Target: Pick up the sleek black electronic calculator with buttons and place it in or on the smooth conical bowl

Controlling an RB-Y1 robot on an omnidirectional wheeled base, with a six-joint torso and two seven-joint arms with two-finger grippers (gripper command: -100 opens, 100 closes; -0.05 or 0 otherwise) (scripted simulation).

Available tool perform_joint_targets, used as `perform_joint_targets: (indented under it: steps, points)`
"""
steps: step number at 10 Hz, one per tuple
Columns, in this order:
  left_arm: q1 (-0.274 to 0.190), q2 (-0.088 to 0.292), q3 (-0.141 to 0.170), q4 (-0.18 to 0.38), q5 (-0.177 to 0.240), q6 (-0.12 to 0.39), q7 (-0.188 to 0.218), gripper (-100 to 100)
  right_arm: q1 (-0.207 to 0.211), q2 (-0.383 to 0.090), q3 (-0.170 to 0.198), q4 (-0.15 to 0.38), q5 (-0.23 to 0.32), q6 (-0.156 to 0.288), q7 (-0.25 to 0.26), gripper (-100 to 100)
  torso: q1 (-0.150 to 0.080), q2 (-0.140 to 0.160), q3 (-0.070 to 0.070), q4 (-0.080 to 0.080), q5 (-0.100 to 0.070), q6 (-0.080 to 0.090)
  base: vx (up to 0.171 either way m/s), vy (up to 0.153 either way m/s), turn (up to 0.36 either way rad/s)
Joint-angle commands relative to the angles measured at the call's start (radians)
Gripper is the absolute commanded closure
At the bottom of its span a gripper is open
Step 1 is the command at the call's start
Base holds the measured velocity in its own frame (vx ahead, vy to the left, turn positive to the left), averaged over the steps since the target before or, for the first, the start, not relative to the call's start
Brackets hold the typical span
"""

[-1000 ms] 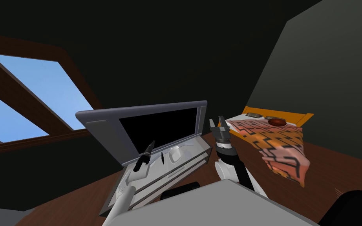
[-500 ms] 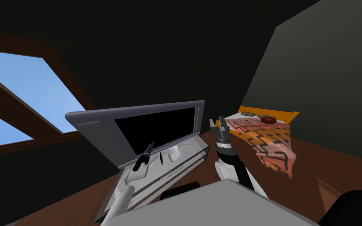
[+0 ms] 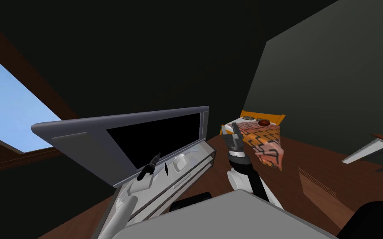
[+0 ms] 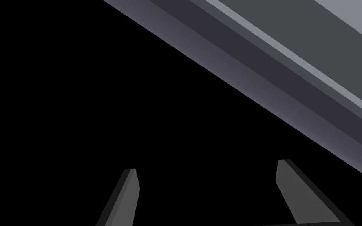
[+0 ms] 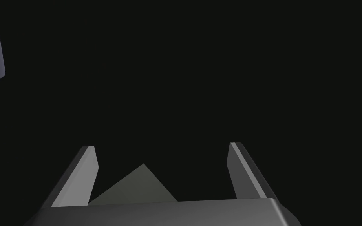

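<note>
Head view: TV on a grey bench, wood floor, and to the right a bed under an orange patterned blanket. Left tool sits low before the TV. Right tool is raised between bench and bed. At the bed's far end lie a flat grey thing and a round brown thing, too small to tell whether either is the calculator or the bowl.

Left wrist view adds the black screen close ahead and the grey frame slanting across it. Its fingers are spread, with nothing between them. Right wrist view: fingers likewise spread and empty, dark wall beyond.

Against a second ago, the robot has turned right. The window sits nearer the left edge and the bed nearer centre. A brown-topped table with a white leg now shows at the right edge. Both arms keep their pose.
</note>
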Motion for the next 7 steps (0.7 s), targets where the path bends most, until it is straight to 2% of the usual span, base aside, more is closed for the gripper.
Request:
perform_joint_targets:
  steps: [1,7]
  points:
    - [-0.011,0.021,-0.002,0.024,0.016,0.030,-0.021,-100,0.000,0.000,0.000,0.000,0.000,0.000,0.000,0,0.000,0.000,0.000,0.000,0.000,0.000,-0.040,-0.007,-0.204]
    - [-0.051,0.103,-0.012,0.148,0.088,0.135,-0.091,-100,0.000,0.000,0.000,0.000,0.000,0.000,0.000,0,0.001,0.000,0.000,0.000,0.000,0.000,-0.039,0.008,-0.218]
